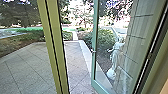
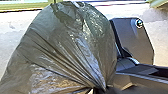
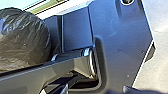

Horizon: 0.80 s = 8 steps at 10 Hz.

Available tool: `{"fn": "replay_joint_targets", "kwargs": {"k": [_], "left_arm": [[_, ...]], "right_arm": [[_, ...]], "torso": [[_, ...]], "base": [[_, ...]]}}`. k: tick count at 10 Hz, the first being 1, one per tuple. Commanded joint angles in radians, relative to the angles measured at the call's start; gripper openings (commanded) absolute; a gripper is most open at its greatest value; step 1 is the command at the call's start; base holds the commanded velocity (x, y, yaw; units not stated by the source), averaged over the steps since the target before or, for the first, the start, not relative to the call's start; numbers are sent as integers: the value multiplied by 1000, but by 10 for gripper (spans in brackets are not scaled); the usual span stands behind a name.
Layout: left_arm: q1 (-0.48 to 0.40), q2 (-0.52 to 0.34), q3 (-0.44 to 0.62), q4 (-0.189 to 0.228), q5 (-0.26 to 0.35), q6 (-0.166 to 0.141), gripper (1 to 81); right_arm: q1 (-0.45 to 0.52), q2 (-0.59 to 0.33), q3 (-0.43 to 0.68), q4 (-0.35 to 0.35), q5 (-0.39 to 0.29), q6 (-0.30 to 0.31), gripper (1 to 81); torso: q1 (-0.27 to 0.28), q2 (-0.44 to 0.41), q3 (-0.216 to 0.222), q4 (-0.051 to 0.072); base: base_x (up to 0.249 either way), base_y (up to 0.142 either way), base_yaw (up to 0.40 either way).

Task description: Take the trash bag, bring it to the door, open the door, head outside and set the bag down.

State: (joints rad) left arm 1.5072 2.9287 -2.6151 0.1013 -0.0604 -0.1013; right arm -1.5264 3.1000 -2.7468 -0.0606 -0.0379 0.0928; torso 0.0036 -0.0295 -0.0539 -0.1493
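As sunlight floods a paved terrace (image 1: 28, 66) beyond a green-framed glass door (image 1: 96, 73), a dark, glossy trash bag (image 2: 67, 47) bulges beside the robot's dark body plate (image 2: 137, 42), its neck gripped by the robot's left pincer (image 2: 105, 89). Tight pleats run together at the gathered neck, where the view cuts off and the grip is hard to make out. Whether the right pincer is released or clenched cannot be told. In the right wrist view, the bag's rounded side is cropped by the edge, with part of it concealed behind the robot's jointed bar (image 3: 55, 71). Whether the bag touches the pale, brightly lit ground (image 2: 15, 32) around it is also unclear.

In the head view, the door stands open at right, its upper part out of frame and a small handle (image 1: 93, 51) on its edge. A yellow-green post (image 1: 55, 47) leans across the scene at left, hiding a strip of the terrace. Between door and post, a gap opens onto large slabs marked by thin joints and edged by a pale border (image 1: 85, 53). Behind the door's glass, a whitish statue (image 1: 114, 58) stands near leafy shrubs (image 1: 106, 38) and a tiled wall (image 1: 140, 37), its details blurred.
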Motion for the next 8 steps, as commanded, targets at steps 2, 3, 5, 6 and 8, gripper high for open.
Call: {"fn": "replay_joint_targets", "kwargs": {"k": [2,3,5,6,8], "left_arm": [[-51,-3,1,8,47,8,10],[-51,-3,1,8,47,8,10],[-51,-3,1,8,47,8,10],[-51,-2,1,8,47,8,10],[-51,0,1,8,47,8,10]], "right_arm": [[44,10,7,-2,-62,-7,811],[44,8,7,-2,-60,-7,811],[44,8,7,-1,-56,-7,811],[44,8,7,1,-54,-7,811],[42,8,7,-1,-53,-7,811]], "torso": [[0,0,0,0],[0,0,0,0],[0,0,0,0],[0,0,0,0],[0,0,0,0]], "base": [[0,-144,0],[0,-153,0],[0,-153,0],[0,-153,0],[0,-154,0]]}}
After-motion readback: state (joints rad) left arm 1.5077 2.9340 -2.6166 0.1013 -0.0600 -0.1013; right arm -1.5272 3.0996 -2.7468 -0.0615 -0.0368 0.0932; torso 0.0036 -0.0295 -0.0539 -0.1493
